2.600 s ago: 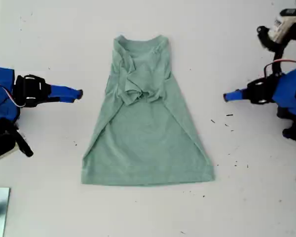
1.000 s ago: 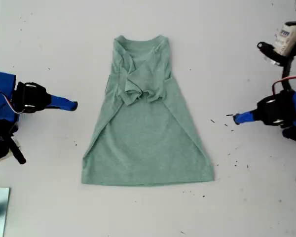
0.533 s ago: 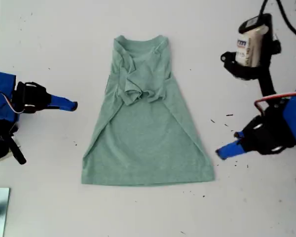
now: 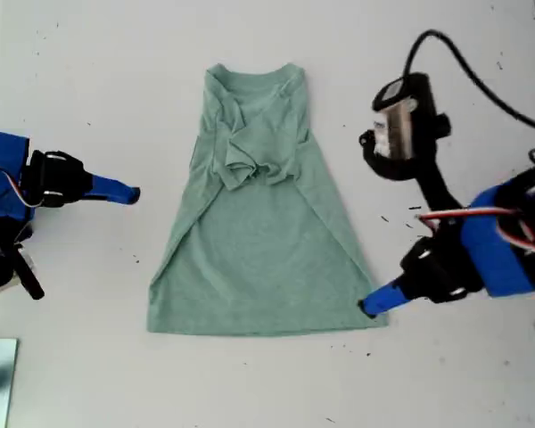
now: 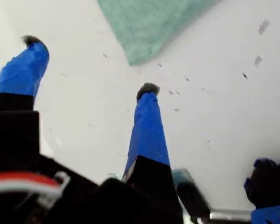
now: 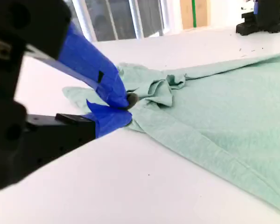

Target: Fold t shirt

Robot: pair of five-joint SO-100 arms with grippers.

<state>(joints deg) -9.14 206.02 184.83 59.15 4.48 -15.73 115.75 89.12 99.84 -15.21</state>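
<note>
White table [image 4: 89,80], t shirt [image 4: 263,241] flat, my first gripper [image 5: 91,67] fingers apart, my second gripper [image 6: 123,109] fingers together.

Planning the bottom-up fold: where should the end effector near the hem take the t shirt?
Take the t shirt at its hem corner on the exterior view's right, coming in low from outside. That corner lies flat and single-layered, just ahead of my first gripper, whose end effector is open.

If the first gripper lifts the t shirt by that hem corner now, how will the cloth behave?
Probably floppy: the t shirt lies flat, its sleeves crumpled in soft folds. It looks thin and light, so only the corner would likely rise, the rest trailing. My first gripper is open at that corner; a push would likely wrinkle it.
</note>
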